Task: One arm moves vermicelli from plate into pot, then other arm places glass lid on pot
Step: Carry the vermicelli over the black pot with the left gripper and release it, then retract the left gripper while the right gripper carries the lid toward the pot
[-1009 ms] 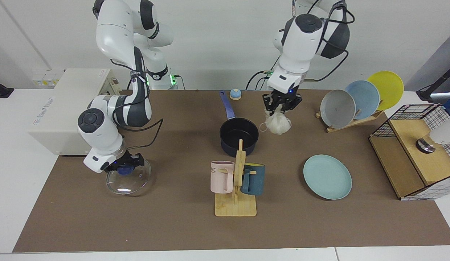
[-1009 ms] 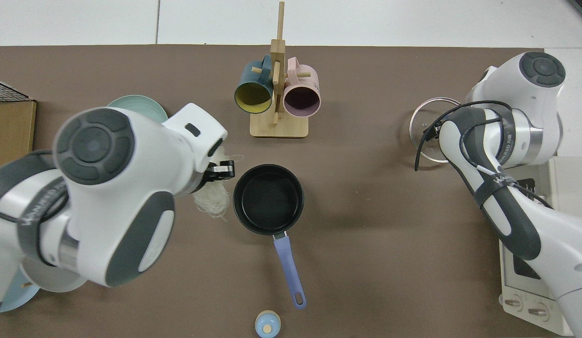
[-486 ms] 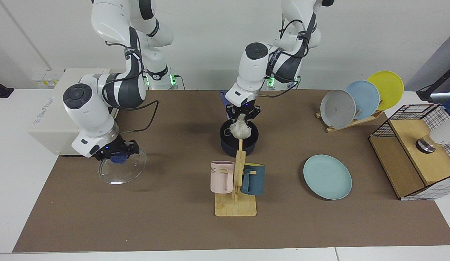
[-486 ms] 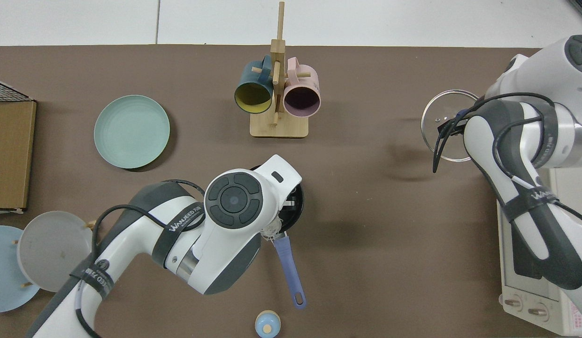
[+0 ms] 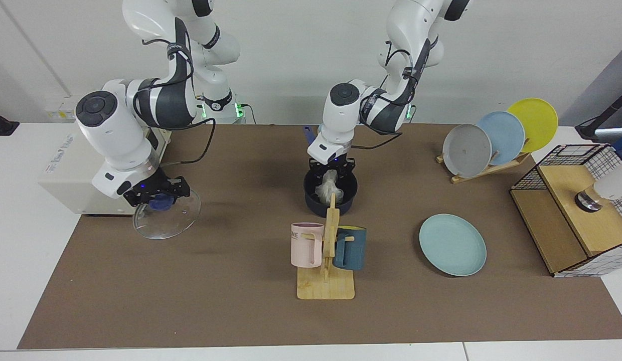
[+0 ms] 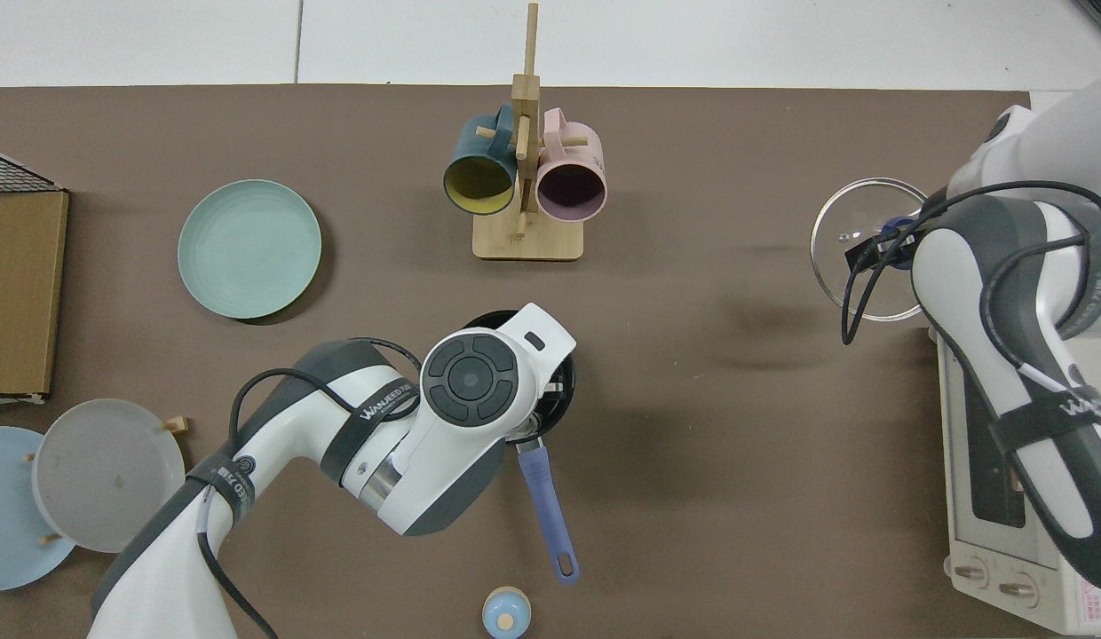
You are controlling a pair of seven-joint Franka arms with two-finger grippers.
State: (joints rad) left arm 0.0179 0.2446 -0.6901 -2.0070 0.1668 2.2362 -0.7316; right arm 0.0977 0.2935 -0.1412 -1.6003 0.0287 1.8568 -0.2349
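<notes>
At the centre of the brown surface, the left hand dips into the mouth of the pot, its fingers opening to let go of a whitish bundle of vermicelli that rests inside the black pan; in the top view the left arm's wrist covers most of the pot, leaving only a sliver of rim and the blue-purple handle pointing toward 6 o'clock. At 9 o'clock of the pot in the facing view, the right hand grips the blue knob of the glass lid, which is held tilted and clear of the surface, beside a white appliance; from above, the glass lid sits at 3 o'clock of the pot, near the surface's edge. The pale teal plate lies bare at 4 o'clock of the pot in the facing view, well apart from it, and at 10 o'clock in the top view. Just in front of the pot stands a wooden mug stand carrying a pink mug and a dark teal mug. A rack at 2 o'clock holds a grey plate, a sky-blue plate and a yellow plate.
</notes>
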